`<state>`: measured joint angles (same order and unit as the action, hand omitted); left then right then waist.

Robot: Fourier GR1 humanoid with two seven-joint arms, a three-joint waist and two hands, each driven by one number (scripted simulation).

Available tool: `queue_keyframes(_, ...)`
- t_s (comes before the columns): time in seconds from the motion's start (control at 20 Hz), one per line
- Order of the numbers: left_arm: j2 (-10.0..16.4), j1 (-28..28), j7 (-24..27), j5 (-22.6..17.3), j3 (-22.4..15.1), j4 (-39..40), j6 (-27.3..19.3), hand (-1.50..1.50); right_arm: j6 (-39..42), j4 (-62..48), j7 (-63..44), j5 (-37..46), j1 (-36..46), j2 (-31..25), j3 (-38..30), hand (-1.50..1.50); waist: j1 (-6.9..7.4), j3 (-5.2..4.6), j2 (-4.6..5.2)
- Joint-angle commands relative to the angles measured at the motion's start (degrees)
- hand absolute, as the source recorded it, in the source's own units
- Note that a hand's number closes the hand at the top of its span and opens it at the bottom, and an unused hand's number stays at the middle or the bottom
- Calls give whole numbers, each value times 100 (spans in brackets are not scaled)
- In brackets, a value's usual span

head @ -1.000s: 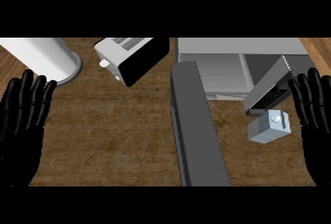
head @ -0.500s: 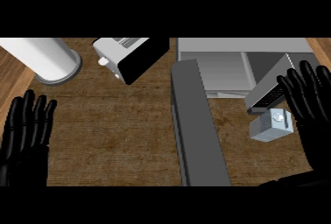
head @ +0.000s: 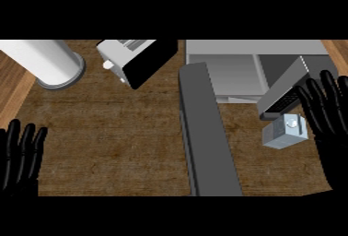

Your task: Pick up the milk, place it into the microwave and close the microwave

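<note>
Counter (head: 115,138): brown, fills the view. Microwave (head: 228,69): grey, at 1 o'clock, standing open. Its door (head: 207,138) is a long grey slab running from 12 o'clock down to 6 o'clock. White cylinder (head: 44,62): upright, at 10 o'clock, well apart from the microwave. Toaster (head: 132,60): at 11 o'clock, between the cylinder and the microwave, tilted. Right hand (head: 327,120): at 3 o'clock, fingers straight and spread wide, holding nothing. Left hand (head: 20,159): at 8 o'clock by the edge, fingers up, straight, moving down, holding nothing. Milk (head: 284,132): small pale carton at 3 o'clock, on the counter outside the microwave, right of the door, just beside the right hand; contact cannot be told.
</note>
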<state>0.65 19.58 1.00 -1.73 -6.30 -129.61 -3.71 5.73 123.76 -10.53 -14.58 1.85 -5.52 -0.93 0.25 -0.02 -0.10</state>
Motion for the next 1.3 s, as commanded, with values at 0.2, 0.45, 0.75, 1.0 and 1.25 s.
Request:
queue_keyframes(0.2, 64, 875, 400, -377, 88, -248, 384, -150, -69, -760, 525, 597, 22, -74, -336, -150, 25, 1, 5)
queue_keyframes(0.45, -59, 930, 528, -252, -33, -259, 293, -150, -151, -1233, 557, 437, 168, -80, -650, -150, 12, 2, 5)
queue_keyframes(0.75, -61, 1383, 1147, -172, -72, -65, 563, -150, 213, -2074, 1352, 286, -222, -162, -1032, -150, 3, 3, 4)
queue_keyframes(1.0, -53, 1713, 1392, -346, -55, -59, 834, -150, 355, -3116, 2006, 387, -47, -300, -1318, -150, 32, 4, 6)
queue_keyframes(1.25, -19, 1471, 720, -329, 36, -569, 602, -150, 96, -3854, 2562, 878, 90, -191, -1278, -150, 22, 5, 13)
